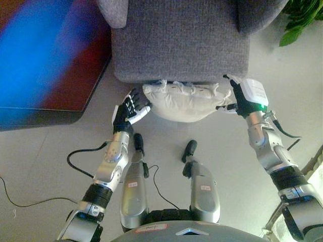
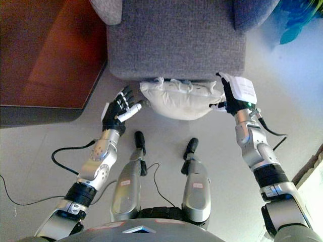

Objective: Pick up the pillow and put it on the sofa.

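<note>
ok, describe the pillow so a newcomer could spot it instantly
Find the grey sofa at the top of the view. On the floor against its front edge lies the pillow, between the robot's two hands. It is the only white, puffy, crumpled thing there.

The pillow [image 1: 182,103] has its top edge in plain sight against the sofa [image 1: 180,43] seat, mid-frame. The sofa itself runs off the top edge. The plant [image 1: 299,20] at upper right is cut off too. The right hand [image 1: 238,101] fingers are mostly hidden.
</note>
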